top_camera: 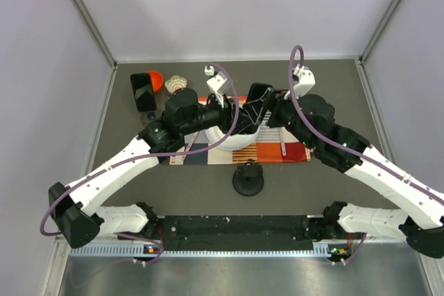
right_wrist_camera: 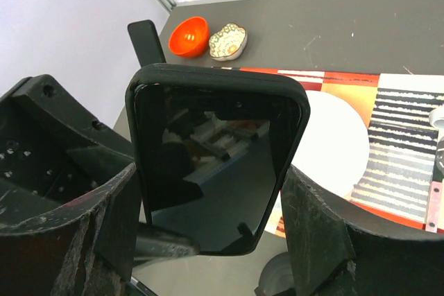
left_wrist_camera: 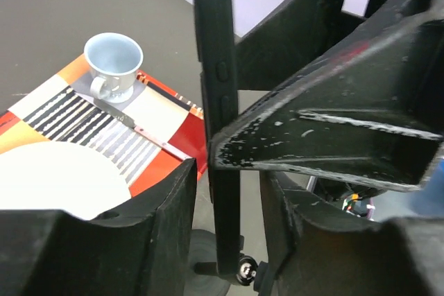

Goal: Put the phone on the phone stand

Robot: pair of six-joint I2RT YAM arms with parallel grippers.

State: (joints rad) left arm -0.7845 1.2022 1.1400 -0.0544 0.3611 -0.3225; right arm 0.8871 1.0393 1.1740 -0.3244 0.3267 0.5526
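Observation:
The phone, black with a glossy screen, hangs upright in the air above the placemat, and my right gripper is shut on its long edges. In the top view the phone sits where the two arms meet. My left gripper stands open astride the phone, seen edge-on there, with a gap on each side. The phone stand is at the far left of the table, well away from both grippers. Its dark tilted plate shows beside the orange bowl.
Under the grippers lies a striped placemat with a white plate, a cup and a utensil. A black round-based post stands near the front. An orange bowl and a patterned bowl sit behind the stand.

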